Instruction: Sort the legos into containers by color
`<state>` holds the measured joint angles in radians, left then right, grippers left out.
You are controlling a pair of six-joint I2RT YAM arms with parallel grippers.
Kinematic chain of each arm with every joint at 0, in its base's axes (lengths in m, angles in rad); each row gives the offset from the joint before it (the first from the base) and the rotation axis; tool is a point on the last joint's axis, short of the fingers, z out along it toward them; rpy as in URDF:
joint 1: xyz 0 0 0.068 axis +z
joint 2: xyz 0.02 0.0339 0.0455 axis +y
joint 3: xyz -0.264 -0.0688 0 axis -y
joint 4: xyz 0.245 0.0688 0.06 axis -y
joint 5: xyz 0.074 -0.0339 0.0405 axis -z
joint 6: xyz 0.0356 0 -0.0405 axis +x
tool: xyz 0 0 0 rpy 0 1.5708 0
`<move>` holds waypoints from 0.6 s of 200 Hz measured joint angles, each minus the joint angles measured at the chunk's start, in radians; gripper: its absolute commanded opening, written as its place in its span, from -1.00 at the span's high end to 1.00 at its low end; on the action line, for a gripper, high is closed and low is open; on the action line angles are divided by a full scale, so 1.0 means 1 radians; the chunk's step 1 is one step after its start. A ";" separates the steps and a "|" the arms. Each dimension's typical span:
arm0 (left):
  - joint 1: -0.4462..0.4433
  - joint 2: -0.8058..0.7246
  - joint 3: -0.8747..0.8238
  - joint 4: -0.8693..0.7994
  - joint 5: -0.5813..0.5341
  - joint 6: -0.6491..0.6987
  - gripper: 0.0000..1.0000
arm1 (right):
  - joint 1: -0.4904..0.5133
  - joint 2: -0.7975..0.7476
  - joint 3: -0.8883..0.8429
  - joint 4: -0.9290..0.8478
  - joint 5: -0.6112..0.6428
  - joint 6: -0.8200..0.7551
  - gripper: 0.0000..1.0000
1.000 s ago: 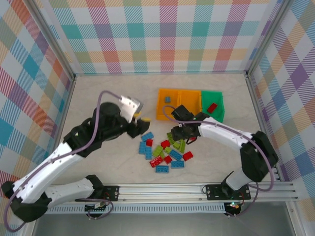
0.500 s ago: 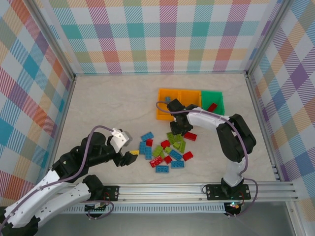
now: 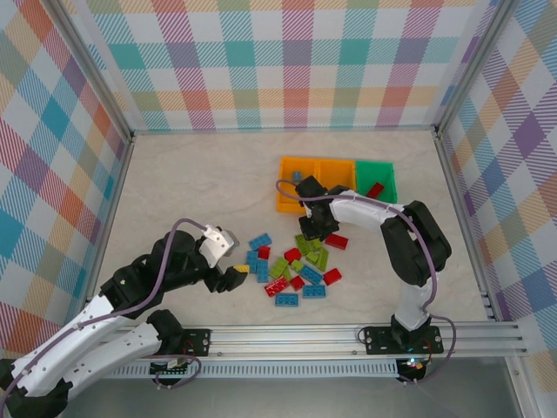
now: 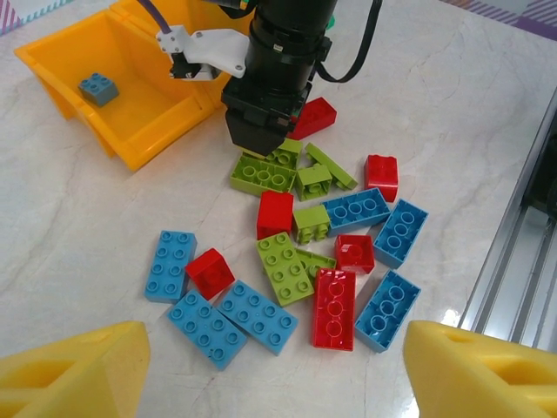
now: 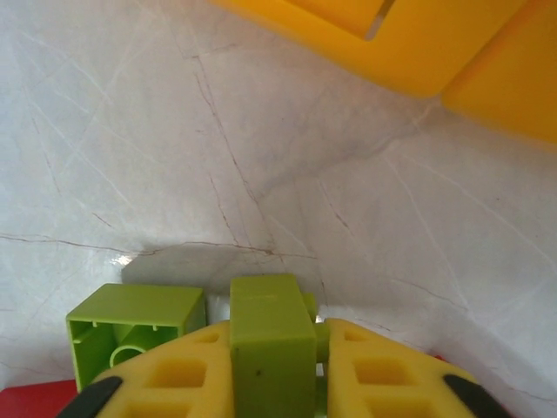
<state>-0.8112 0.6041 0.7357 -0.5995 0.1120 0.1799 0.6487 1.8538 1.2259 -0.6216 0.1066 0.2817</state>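
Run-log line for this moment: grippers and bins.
left gripper: open | right gripper: shut on lime brick | outer orange bin: blue brick | green bin: red brick

Small studded plastic bricks (image 4: 287, 261), blue, lime green and red, lie clustered flat toward the worktop's near edge. One lime green brick (image 5: 270, 348) stands pinched between yellow fingers (image 5: 392, 374). Behind, three open plastic bins touch in a row: two orange bins (image 3: 335, 174), the leftmost holding a blue brick (image 4: 97, 86), then a green bin (image 3: 387, 174) holding a red brick (image 3: 375, 191).
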 measured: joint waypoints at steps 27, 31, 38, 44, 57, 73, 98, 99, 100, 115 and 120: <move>0.000 -0.009 -0.001 -0.001 0.021 0.020 -0.95 | -0.002 -0.042 -0.006 0.003 0.003 0.016 0.74; 0.000 -0.009 -0.001 -0.001 0.025 0.020 -0.98 | -0.003 -0.056 -0.011 0.007 0.004 0.018 0.74; 0.000 -0.007 -0.002 -0.002 0.029 0.025 -1.00 | -0.008 -0.094 -0.022 0.016 0.009 0.021 0.74; 0.000 -0.006 -0.003 -0.002 0.030 0.027 -1.00 | -0.010 -0.135 -0.031 0.025 0.013 0.024 0.74; 0.000 -0.001 -0.009 -0.005 0.030 0.028 -1.00 | -0.030 -0.220 -0.035 0.048 0.024 0.028 0.73; 0.000 0.007 -0.012 -0.011 0.029 0.028 -1.00 | -0.084 -0.284 -0.018 0.085 0.043 0.029 0.73; 0.000 0.010 -0.012 -0.017 0.015 0.027 -1.00 | -0.196 -0.256 0.054 0.152 0.081 0.031 0.75; 0.000 0.010 -0.012 -0.019 0.012 0.027 -1.00 | -0.201 -0.252 0.058 0.157 0.084 0.032 0.75; 0.000 0.010 -0.012 -0.020 0.010 0.026 -1.00 | -0.203 -0.249 0.060 0.159 0.085 0.032 0.75; 0.000 0.010 -0.012 -0.031 -0.020 0.023 -1.00 | -0.259 -0.178 0.108 0.193 0.102 0.032 0.71; 0.000 0.010 -0.012 -0.034 -0.034 0.022 -1.00 | -0.272 -0.151 0.123 0.204 0.106 0.032 0.66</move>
<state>-0.8112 0.6144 0.7238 -0.6331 0.0784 0.2016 0.3771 1.7031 1.3487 -0.4179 0.2123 0.3138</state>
